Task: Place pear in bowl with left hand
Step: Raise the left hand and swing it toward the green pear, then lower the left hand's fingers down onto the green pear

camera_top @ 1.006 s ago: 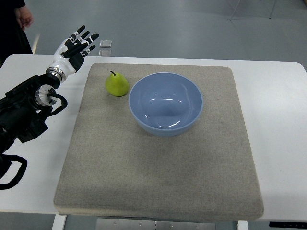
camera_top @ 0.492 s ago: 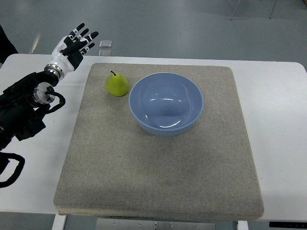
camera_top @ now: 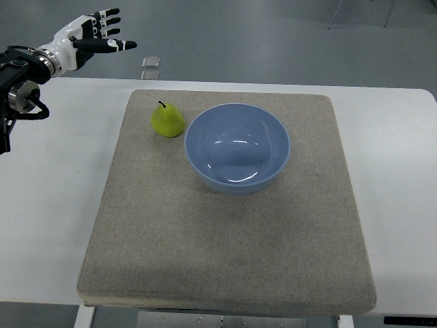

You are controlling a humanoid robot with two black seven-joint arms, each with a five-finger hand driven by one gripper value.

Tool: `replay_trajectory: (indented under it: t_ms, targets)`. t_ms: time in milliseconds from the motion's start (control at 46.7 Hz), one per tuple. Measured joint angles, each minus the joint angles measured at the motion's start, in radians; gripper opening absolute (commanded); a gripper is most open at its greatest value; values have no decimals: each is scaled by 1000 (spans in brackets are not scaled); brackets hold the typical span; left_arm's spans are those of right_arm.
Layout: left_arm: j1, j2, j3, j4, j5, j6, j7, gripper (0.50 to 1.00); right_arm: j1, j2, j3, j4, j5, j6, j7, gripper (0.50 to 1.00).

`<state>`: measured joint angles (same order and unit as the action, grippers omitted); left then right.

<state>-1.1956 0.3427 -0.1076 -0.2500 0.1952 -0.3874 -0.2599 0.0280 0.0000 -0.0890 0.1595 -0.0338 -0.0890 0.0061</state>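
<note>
Top view: the left hand (camera_top: pixel 87 39) is held high at the far left with fingers spread and empty, well apart from the pear (camera_top: pixel 167 121). The pear (standing upright, just beside the bowl (camera_top: pixel 237 147)) is best approached from its open left side, so that the bowl is not pushed.

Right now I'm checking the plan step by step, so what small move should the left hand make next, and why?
Probably bring the left hand toward the robot and to the right, to hover over the pear. The hand is open and empty, raised past the far left corner of the table, well away from the fruit. The pear stands on the mat just left of the bowl, untouched.
</note>
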Motion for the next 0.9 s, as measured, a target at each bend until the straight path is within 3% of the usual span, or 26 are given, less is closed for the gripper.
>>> replay_trajectory:
  t_ms: [257, 599, 899]
  targets:
    - [-48, 23, 2, -38, 327, -126, -11, 990, 0, 0, 0, 0, 0, 0, 0, 924]
    - [-119, 99, 5, -272, 677, -133, -18, 990, 0, 0, 0, 0, 0, 0, 0, 924]
    - [-135, 123, 4, -364, 877, -130, -39, 990, 1, 0, 0, 0, 0, 0, 0, 926]
